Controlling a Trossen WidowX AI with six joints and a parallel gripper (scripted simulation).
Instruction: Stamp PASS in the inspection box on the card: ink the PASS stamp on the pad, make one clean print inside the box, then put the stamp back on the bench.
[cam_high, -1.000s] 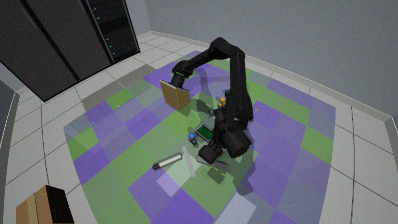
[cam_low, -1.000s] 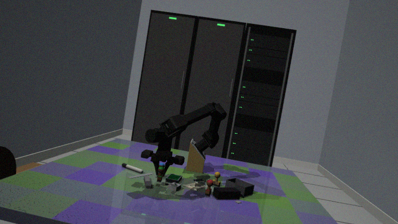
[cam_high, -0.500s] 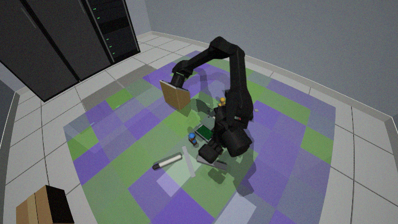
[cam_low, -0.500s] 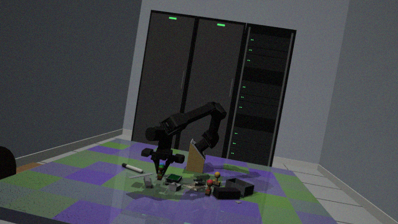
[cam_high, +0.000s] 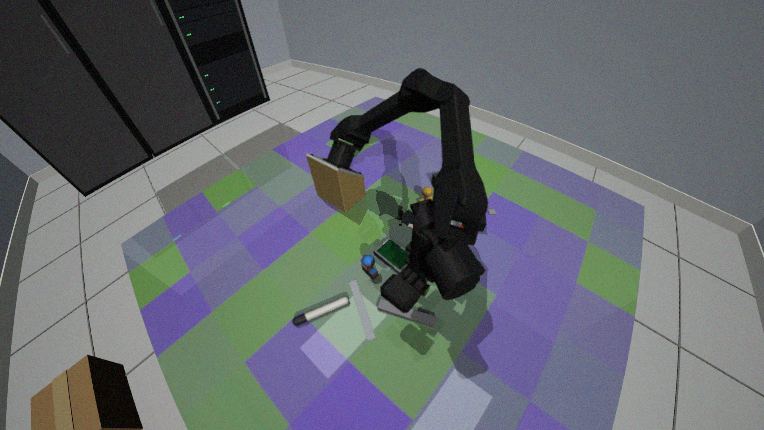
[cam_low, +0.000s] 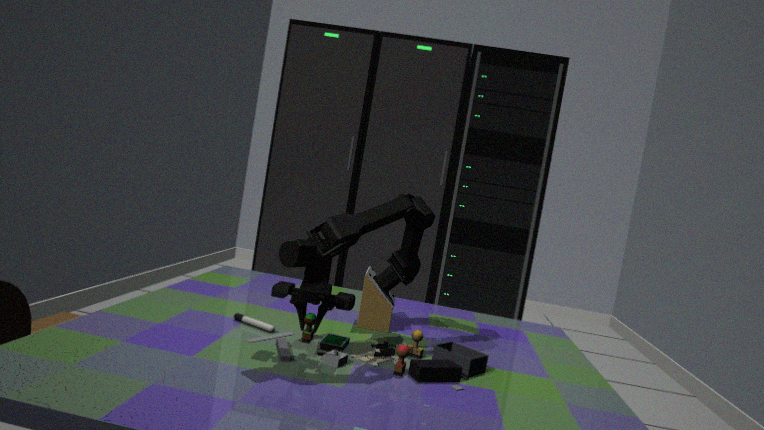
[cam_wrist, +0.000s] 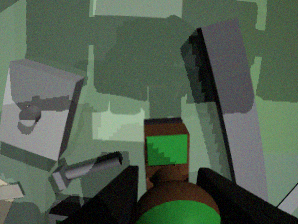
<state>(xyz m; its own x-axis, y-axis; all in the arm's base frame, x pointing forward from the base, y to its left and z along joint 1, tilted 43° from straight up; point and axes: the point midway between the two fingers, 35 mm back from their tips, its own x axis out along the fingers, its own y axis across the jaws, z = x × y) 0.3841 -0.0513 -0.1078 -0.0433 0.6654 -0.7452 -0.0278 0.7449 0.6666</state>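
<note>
My gripper (cam_low: 309, 329) (cam_wrist: 168, 176) is shut on the green-topped stamp (cam_low: 310, 318) (cam_wrist: 176, 212). The stamp is brown with a green patch on its side and seems to hang upright above the bench; the gap is hard to judge. The dark green ink pad (cam_high: 392, 254) (cam_low: 334, 341) lies in a pale tray beside the gripper and is out of the wrist view. A blue-topped stamp (cam_high: 368, 261) stands near the pad. A yellow-topped stamp (cam_high: 427, 191) (cam_low: 417, 336) and a red-topped stamp (cam_low: 402, 350) stand farther off. I cannot pick out the card or its box.
A grey bar (cam_high: 419, 316) (cam_low: 283, 349) (cam_wrist: 232, 75) lies right of the stamp in the wrist view; a grey knobbed block (cam_low: 335, 359) (cam_wrist: 47, 117) and a bolt (cam_wrist: 95, 167) lie left. A marker (cam_high: 323, 309) (cam_low: 254, 322), thin strip (cam_high: 362, 309) and dark boxes (cam_low: 435, 370) also stand around.
</note>
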